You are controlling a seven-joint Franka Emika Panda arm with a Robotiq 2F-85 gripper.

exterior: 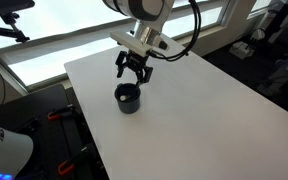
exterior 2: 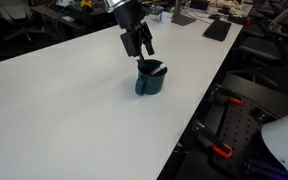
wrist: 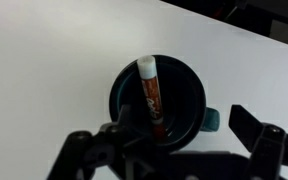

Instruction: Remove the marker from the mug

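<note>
Looking at the wrist view, where is the marker (wrist: 152, 95)? asks Ana.

Inside the mug (wrist: 124, 100), says Ben. It leans there, with its white end up at the rim on the side away from the gripper (wrist: 169, 150) and its other end down in the mug, on the gripper's side.

Ana: And its long axis?

Ben: It runs nearly straight from top to bottom of that picture, slanting a little right toward the lower end. The body is reddish-brown. Its white tip points away from the wrist.

Ana: What about the mug itself?

Ben: It is dark and upright on the white table (wrist: 44, 60). Its handle (wrist: 213, 120) sticks out to the right in the wrist view. In both exterior views the mug (exterior: 128, 99) (exterior 2: 150, 82) stands on the table (exterior: 214, 110) (exterior 2: 54, 110).

Ana: And the hand?

Ben: It is released. The fingers are spread wide, one on either side of the mug in the wrist view, with nothing between them. In both exterior views the gripper (exterior: 134, 73) (exterior 2: 142, 50) hangs just above the mug, apart from it. I can make out the marker's white end in those two views.
</note>
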